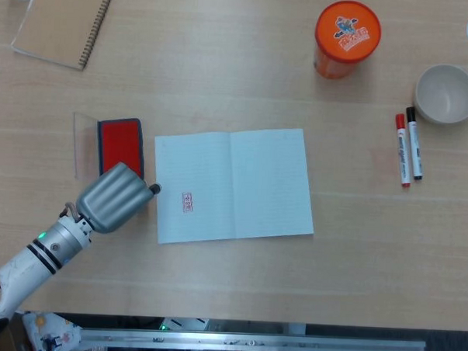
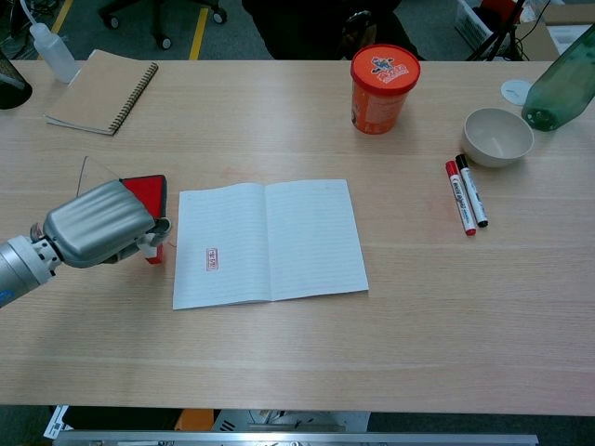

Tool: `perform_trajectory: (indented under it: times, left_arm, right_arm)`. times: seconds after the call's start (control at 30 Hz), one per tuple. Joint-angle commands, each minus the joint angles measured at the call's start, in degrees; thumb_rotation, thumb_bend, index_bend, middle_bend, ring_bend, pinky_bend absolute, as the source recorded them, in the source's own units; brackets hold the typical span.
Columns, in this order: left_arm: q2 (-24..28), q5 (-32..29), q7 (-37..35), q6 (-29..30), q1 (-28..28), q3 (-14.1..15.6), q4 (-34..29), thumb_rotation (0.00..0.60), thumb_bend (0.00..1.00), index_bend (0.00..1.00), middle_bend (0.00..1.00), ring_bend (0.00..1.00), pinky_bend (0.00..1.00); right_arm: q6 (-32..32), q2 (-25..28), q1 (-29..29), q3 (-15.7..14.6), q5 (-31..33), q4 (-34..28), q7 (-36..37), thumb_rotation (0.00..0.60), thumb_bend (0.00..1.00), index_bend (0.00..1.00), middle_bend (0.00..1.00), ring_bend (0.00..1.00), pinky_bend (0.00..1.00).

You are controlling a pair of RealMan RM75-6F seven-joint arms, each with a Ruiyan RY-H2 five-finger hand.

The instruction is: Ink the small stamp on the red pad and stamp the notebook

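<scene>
My left hand [image 1: 113, 197] is a ribbed silver-grey shell on a white arm [image 1: 30, 261] with black bands (one small green light).

No readable text anywhere. Red stamp mark [image 1: 187, 202] on left page of notebook [image 1: 249, 176], too small to read; picture label on orange can [image 2: 383, 85], illegible.
</scene>
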Motion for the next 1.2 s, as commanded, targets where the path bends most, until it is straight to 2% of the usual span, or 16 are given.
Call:
perform_trajectory:
  times: [0.03,1.2]
  left_arm:
    - [-0.66,-0.27,-0.36,-0.19,0.44,-0.03,1.51,0.600,0.39,0.58,0.93,0.87,0.84]
    - [-0.70,-0.29,0.26,-1.06,1.76,-0.07,3.12,0.600,0.39,0.49,0.92,0.86,0.84]
  right_arm:
    - [-0.08,0.02,0.06,0.02,0.05,-0.07,-0.08,0.600,0.20,0.19,0.32,0.28,0.35]
    - [0.86,0.09,-0.28,-0.05,-0.01,-0.89,-0.86,0.600,0.20,0.19,0.32,0.28,0.35]
